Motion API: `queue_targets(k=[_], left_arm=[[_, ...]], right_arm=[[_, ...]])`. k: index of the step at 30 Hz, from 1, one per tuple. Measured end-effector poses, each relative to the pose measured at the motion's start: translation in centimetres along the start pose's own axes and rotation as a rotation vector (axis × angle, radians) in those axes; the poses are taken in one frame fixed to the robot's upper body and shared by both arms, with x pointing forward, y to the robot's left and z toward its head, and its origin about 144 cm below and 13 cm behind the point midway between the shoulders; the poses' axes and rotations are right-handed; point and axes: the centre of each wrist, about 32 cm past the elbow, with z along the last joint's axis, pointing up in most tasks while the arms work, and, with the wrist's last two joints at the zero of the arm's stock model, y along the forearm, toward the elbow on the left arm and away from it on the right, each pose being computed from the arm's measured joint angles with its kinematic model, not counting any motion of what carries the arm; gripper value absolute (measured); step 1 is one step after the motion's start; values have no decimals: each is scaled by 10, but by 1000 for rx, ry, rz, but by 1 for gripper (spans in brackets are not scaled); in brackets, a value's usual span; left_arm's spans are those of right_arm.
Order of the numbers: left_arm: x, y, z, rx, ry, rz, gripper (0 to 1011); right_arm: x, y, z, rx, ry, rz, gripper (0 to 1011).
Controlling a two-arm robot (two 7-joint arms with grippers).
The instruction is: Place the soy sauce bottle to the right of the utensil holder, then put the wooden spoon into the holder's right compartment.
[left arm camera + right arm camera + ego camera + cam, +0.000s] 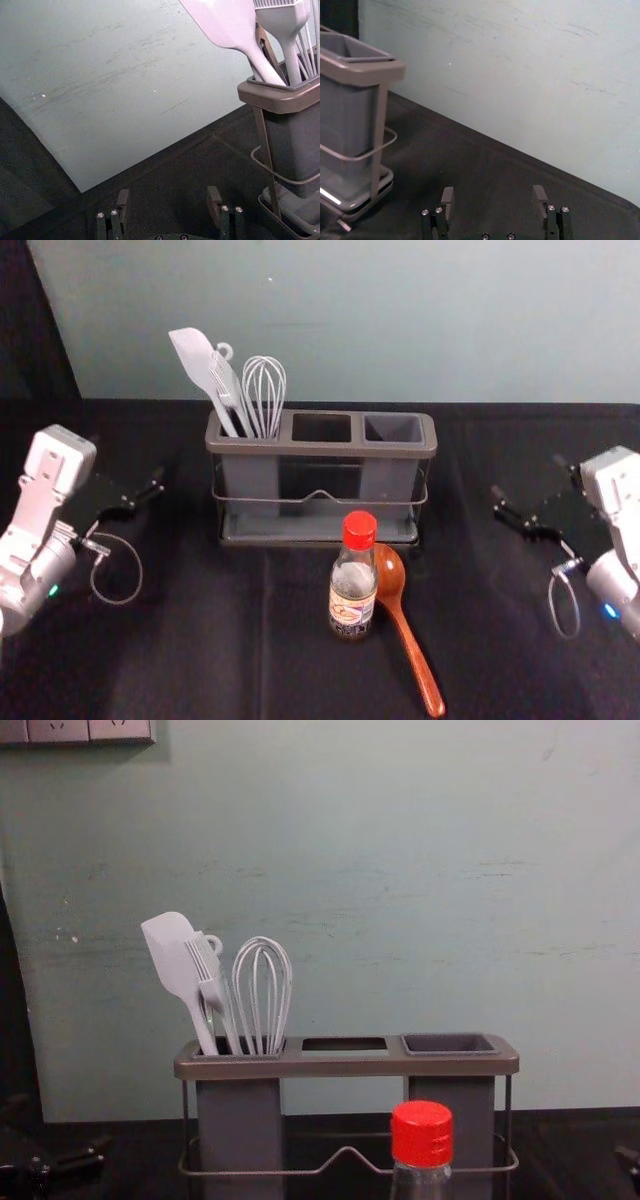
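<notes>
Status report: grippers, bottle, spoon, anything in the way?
Left gripper, right gripper open, empty, flanking holder. Bottle upright before holder, spoon lying at its right. Bottle crowds spoon.

Glossy red-brown wooden spoon (389, 584), clear smooth bottle (352, 580), matt grey plastic-looking holder cups (240, 1130).

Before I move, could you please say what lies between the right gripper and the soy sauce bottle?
In the head view, the wooden spoon lies beside the bottle, then bare cloth to the right gripper.
</notes>
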Motion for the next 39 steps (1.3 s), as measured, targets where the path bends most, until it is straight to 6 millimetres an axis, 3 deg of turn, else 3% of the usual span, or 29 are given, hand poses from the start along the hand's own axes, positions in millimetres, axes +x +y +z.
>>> queue_targets(k=[13,29,39], left_arm=[[0,0,0,0,0,0,1000],[0,0,0,0,0,0,1000],[0,0,0,0,0,0,1000]], right_arm=[[-10,-43,-1,16,33,44,1000],[-58,-93,17,87,162,137,1000],[-80,-104,32,156,234,223,1000]])
